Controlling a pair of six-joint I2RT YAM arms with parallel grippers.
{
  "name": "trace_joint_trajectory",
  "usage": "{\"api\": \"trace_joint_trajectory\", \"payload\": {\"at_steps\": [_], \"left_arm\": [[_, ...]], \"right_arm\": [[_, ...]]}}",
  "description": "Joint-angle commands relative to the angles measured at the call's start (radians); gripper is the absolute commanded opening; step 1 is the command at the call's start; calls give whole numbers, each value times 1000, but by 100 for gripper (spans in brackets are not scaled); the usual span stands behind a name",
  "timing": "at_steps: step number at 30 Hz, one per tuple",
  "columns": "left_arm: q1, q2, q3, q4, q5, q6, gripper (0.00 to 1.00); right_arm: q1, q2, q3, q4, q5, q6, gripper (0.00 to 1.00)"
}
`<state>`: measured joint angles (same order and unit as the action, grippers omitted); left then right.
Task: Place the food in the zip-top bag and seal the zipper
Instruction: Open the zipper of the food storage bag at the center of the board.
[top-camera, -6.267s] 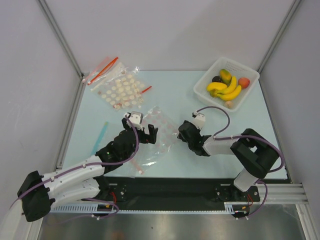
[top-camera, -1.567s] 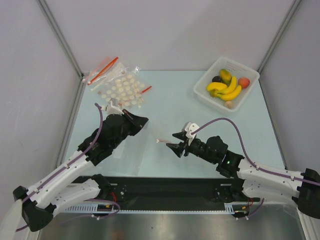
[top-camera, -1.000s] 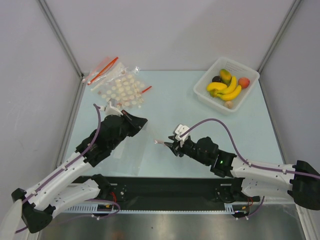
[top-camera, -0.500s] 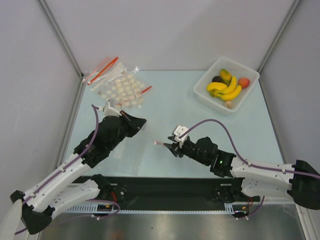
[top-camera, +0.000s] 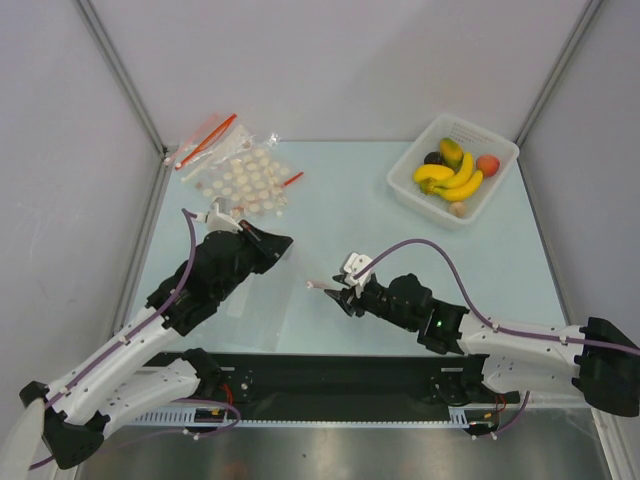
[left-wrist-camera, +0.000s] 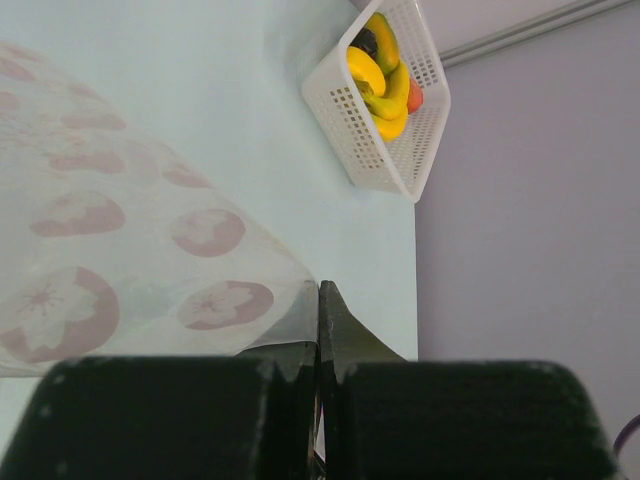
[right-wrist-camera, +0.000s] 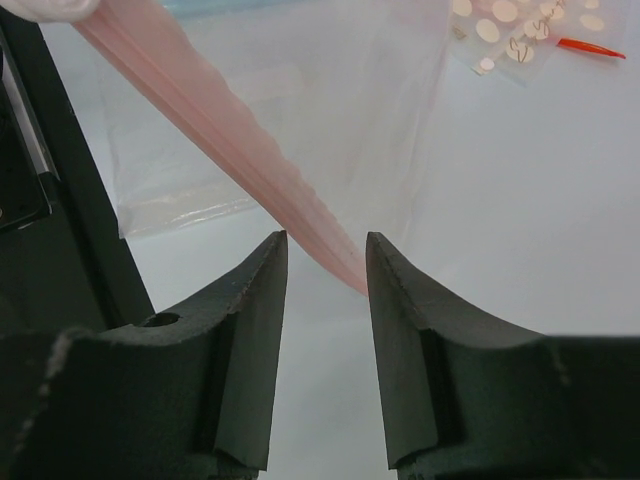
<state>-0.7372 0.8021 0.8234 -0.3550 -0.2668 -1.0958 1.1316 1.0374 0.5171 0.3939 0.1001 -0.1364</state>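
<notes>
Left wrist view: the zip-top bag (left-wrist-camera: 120, 260), clear film printed with pale pink flower dots, is seen pinched at one edge between the fully closed fingers of the left gripper (left-wrist-camera: 318, 335). The film spreads away to the left above the pale table (top-camera: 340, 190).

From the right wrist, the zipper (right-wrist-camera: 250, 170) is seen as a flat pink strip running from the upper left down to its end. That end lies in the gap of the right gripper (right-wrist-camera: 325, 245). The jaws stand partly apart, and bare table shows between the strip and the left finger, so nothing is clamped. Whether the strip touches the other finger cannot be told.

From above, both grippers are placed left of the table's centre, with the bag strung between them.

The food is well apart, in a white perforated basket (top-camera: 472, 130) at the far right corner: a banana bunch (top-camera: 448, 178), a peach (top-camera: 488, 165), a mango (top-camera: 451, 151), a dark purple piece (top-camera: 433, 158) and a small beige piece (top-camera: 458, 209). Open table lies between the bag and the basket.

A second bag of cream discs (top-camera: 240, 180) lies at the far left corner, close behind the left gripper. Metal rails (top-camera: 140, 250) bound the table's sides, with grey walls beyond.
</notes>
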Motion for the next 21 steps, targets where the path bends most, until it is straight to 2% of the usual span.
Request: {"api": "trace_joint_trajectory", "payload": {"at_steps": [1, 5, 9, 14, 21], "left_arm": [[4, -6, 42, 21, 14, 19, 1], [4, -4, 40, 28, 24, 17, 0], [4, 3, 40, 30, 40, 20, 1], [4, 19, 37, 36, 55, 20, 0], [4, 62, 37, 44, 63, 17, 1]], "right_arm": [[10, 24, 50, 42, 12, -19, 42], [11, 50, 66, 48, 38, -16, 39], [11, 56, 70, 57, 90, -5, 29], [10, 55, 69, 69, 95, 1, 25], [11, 47, 81, 62, 72, 32, 4]]}}
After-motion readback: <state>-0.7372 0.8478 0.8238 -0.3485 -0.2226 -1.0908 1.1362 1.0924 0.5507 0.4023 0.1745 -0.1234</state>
